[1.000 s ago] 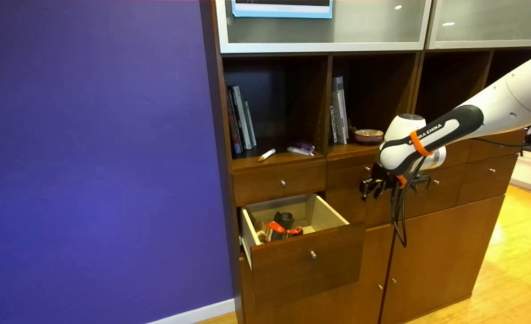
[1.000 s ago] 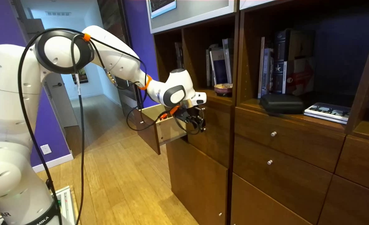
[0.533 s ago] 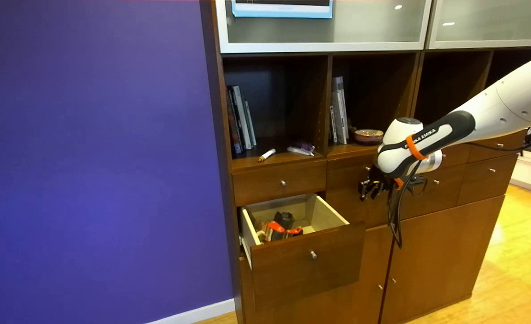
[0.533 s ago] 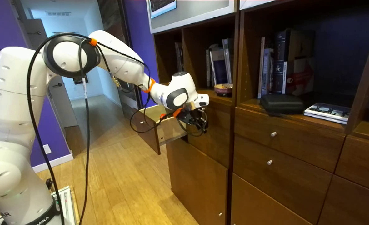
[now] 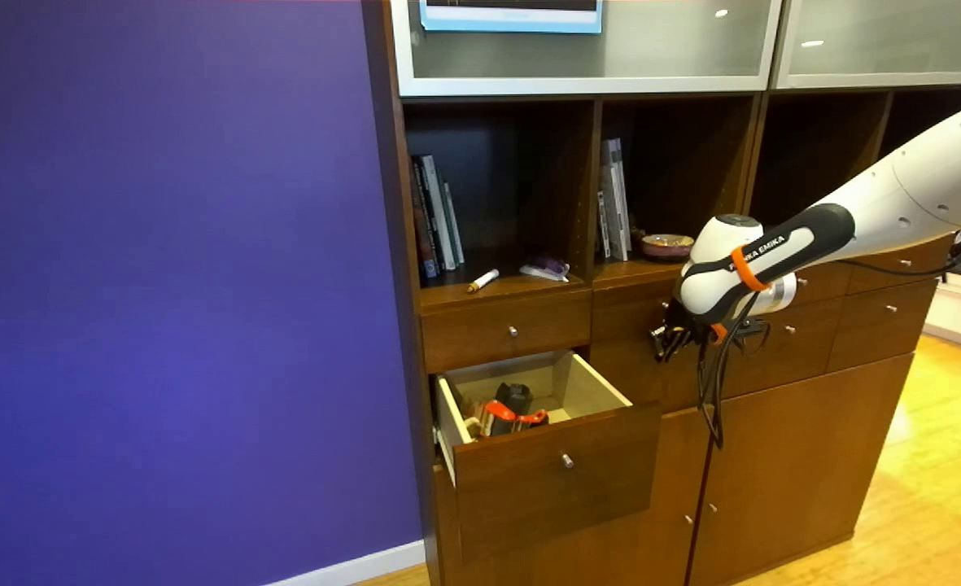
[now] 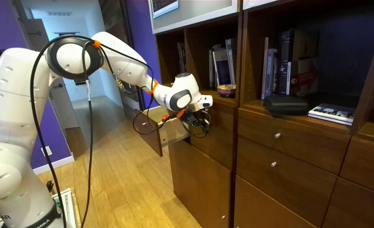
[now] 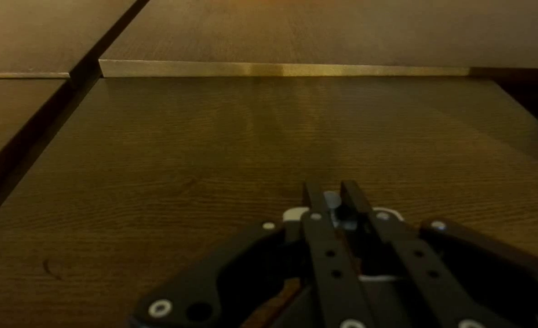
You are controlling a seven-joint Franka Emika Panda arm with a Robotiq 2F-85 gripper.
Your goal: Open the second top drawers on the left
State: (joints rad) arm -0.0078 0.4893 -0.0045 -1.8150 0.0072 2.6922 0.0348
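Observation:
Two matching brown drawers sit side by side in the second row on the left. One drawer (image 5: 557,488) stands pulled out, its silver knob (image 5: 567,461) free. Dark items and red-handled tools lie inside it. Right of it, the neighbouring drawer (image 7: 228,136) is flush in the cabinet. My gripper (image 7: 330,189) is at that flush drawer's front, its black fingers (image 7: 314,200) close together with a small silver knob (image 7: 332,199) between them. In both exterior views the hand partly covers this drawer, and the fingers are small there.
The pulled-out drawer's pale side wall (image 6: 174,131) juts out beside the hand. Shallow drawers (image 5: 506,330) run above, tall doors (image 5: 797,464) below. On the shelves stand a bowl (image 5: 667,247), a marker (image 5: 482,281) and books (image 6: 221,63). A cable (image 5: 720,391) hangs from the wrist.
The hand has shifted slightly down and toward the cabinet. Its fingers have drawn together around the knob. Both drawers stay where they were.

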